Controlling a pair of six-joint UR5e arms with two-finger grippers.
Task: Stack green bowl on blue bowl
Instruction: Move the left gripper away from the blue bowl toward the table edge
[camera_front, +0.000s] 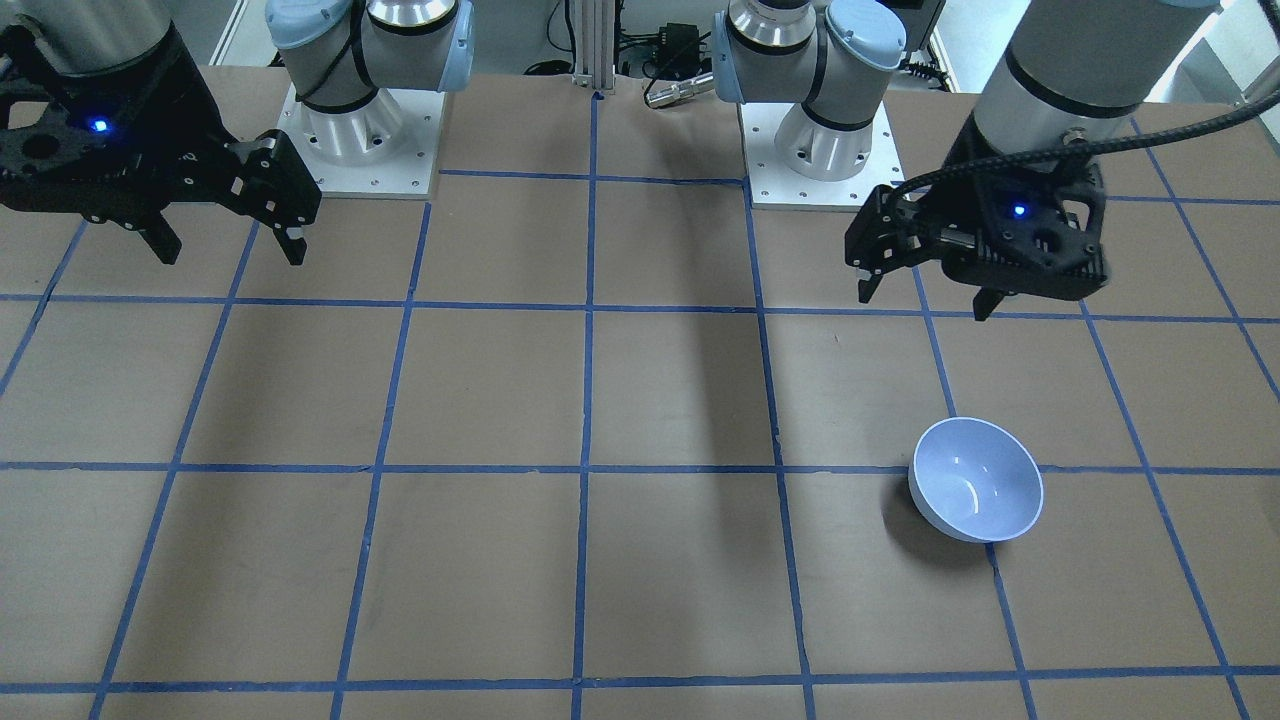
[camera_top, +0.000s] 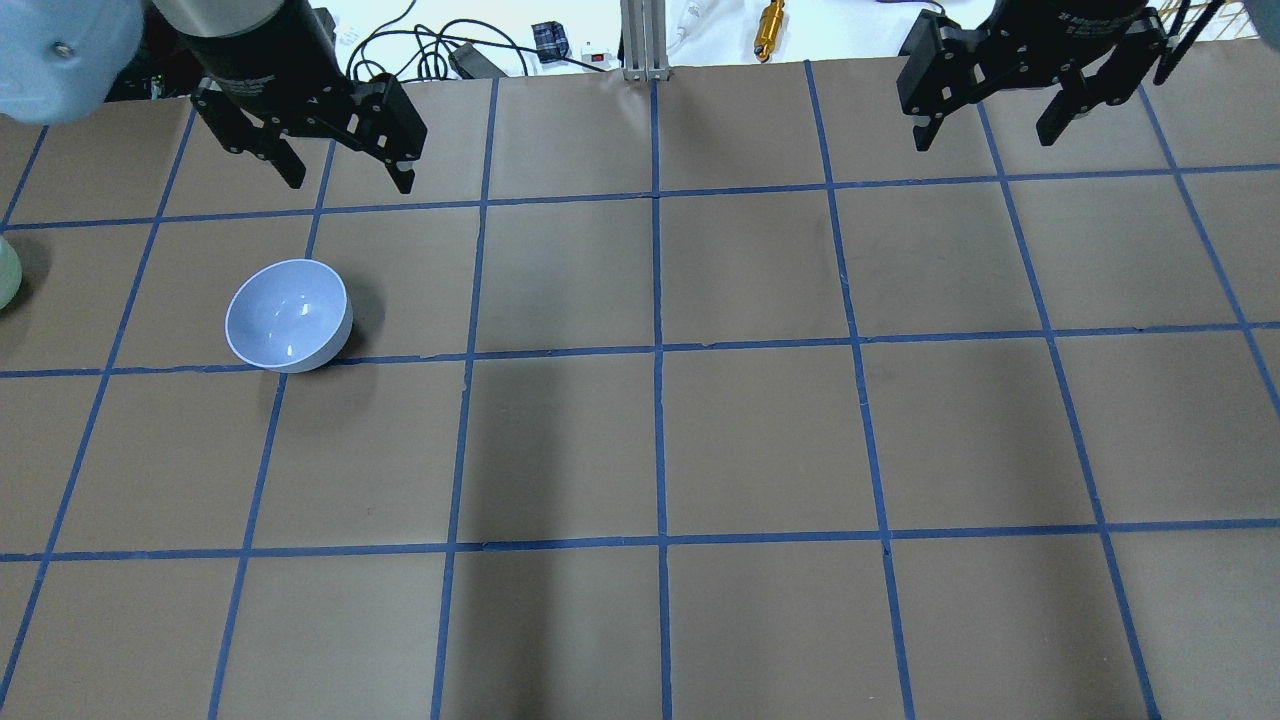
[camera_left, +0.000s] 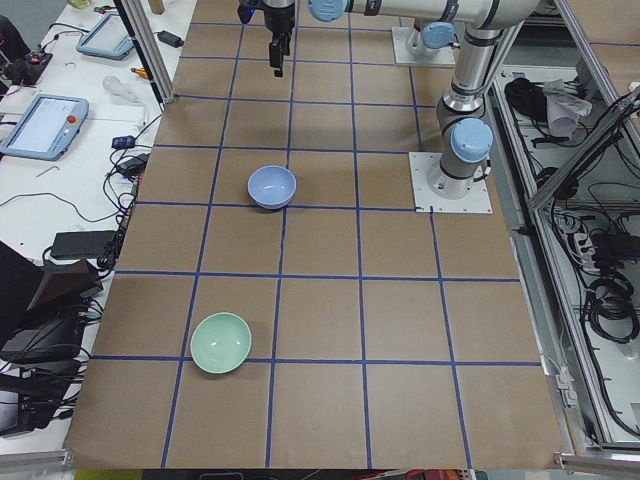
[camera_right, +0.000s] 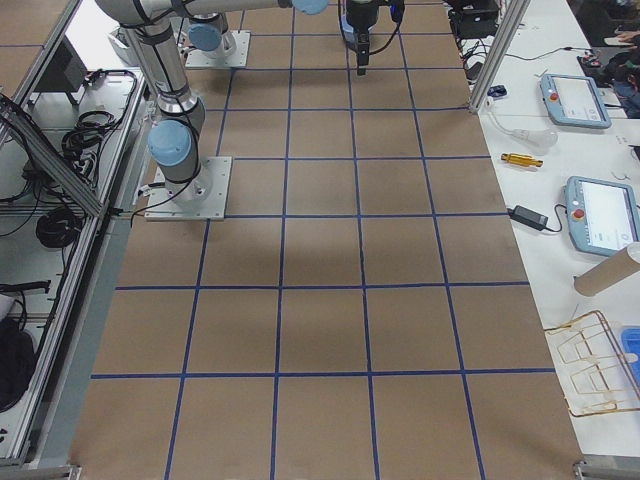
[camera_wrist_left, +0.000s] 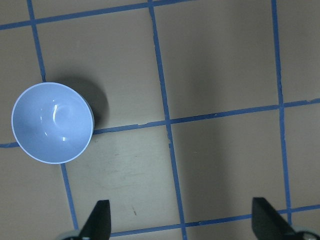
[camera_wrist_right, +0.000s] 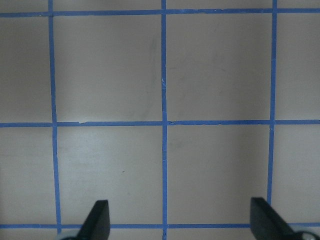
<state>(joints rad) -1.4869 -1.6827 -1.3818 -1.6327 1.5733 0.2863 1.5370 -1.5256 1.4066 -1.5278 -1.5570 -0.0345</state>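
The left claw (camera_top: 350, 183) is hanging high above the worktop (camera_top: 760, 440) with its fingers spread apart and empty. It is sitting slightly to the robot's-right side of the blue bowl (camera_top: 288, 315) rather than straight over it. The right claw (camera_top: 982, 142) is hovering well apart from the blue bowl, far toward the robot's right, its fingers likewise standing apart around nothing. The blue bowl is sitting upright, mouth up. The green bowl (camera_left: 221, 342) is resting upright too, well apart from the blue bowl toward the robot's left end. In the overhead view only a sliver of it is showing at the edge.

By my reading the task is only beginning, and the step in hand is the reach for the green bowl. The left arm is looking like the sensible one, since it is working on the blue bowl's side. To do it well, it should be travelling high past the blue bowl so nothing is clipping that rim. Then it should be coming down with one finger inside the green bowl's wall and one outside, pinching squarely. The glaze is looking slick, so a shallow or slanted bite is risking a slip. After that, the stacking is calling for lifting clear, carrying level, centring over the blue bowl and releasing only once seated.
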